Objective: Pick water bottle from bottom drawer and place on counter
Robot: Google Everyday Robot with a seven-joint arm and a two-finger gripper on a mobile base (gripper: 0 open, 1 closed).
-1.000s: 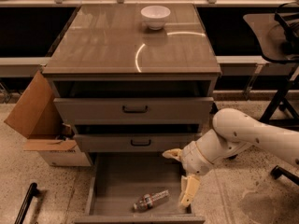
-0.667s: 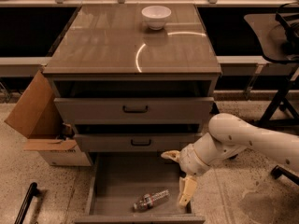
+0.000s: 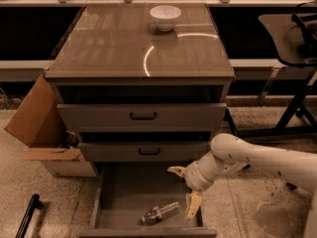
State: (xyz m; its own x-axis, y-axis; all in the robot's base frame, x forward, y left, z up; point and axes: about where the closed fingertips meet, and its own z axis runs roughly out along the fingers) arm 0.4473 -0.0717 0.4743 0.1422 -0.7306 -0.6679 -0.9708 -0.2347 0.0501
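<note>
Camera view shows the arm has crept a little leftward over the last second, carrying the gripper point(image 3: 185, 188) further in over the right side of the bottom drawer point(image 3: 97, 208); its two yellowish fingers point(image 3: 193, 205) are spread wide, one high and one low, holding nothing; the water bottle point(image 3: 159, 213) has not stirred, lying on its side on the drawer floor near the front wall, just left of the lower finger and apart from it; so the reach looks under way but the grasp not yet made, and the fingers likely need to come down around the bottle; above the bottom drawer sit two shallower drawers point(image 3: 143, 117), both part open, and above those the glossy counter point(image 3: 114, 48) with a curved glare and a white bowl point(image 3: 165, 17) at its far edge; left of the bottom drawer stands an open cardboard box point(image 3: 34, 115) on speckled floor; right of it, dark furniture legs
</note>
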